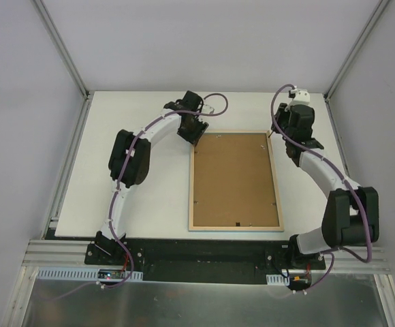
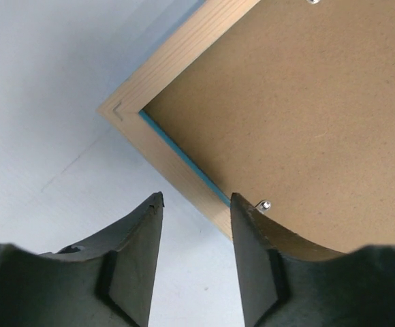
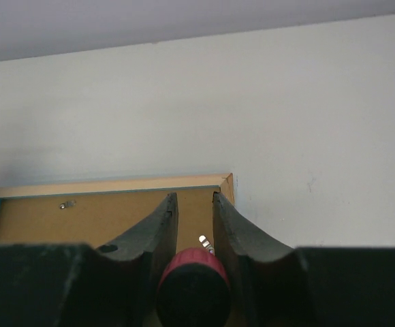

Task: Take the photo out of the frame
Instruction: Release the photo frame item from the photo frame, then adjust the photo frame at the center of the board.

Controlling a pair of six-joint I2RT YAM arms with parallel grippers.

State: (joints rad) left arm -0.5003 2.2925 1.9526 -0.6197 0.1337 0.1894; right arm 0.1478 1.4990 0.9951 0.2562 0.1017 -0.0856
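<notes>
Red plastic fills the gap between the fingers of the right gripper [image 3: 194, 199]: it is clamped on the handle of a small screwdriver [image 3: 192, 283], which points down at the far right corner of the frame [image 3: 116, 185]. A metal tab [image 3: 204, 240] shows just past the handle, so the tool seems to be held there to work that tab loose. The right arm [image 1: 320, 170] runs up its side of the bench [image 1: 150, 197] and bends inward, wrist bowed over the corner.

The left gripper [image 2: 196, 197] is open with nothing in it. Its fingers stand either side of the frame's left rail, close to the far left corner. One is over bare bench, the other over the brown fibreboard backing [image 2: 306, 116] beside a second tab [image 2: 264, 204]. Whether it touches, I cannot tell. Likely it is placed to steady the frame or to reach that tab. The left arm [image 1: 133, 160] arcs wide to the left, then curls back in, wrist pitched down.

The frame lies face down in mid-bench, pale wood rim up, turquoise showing only as a thin line inside the rim. The photo is not visible. I judge that it sits under the backing, which is in place.
</notes>
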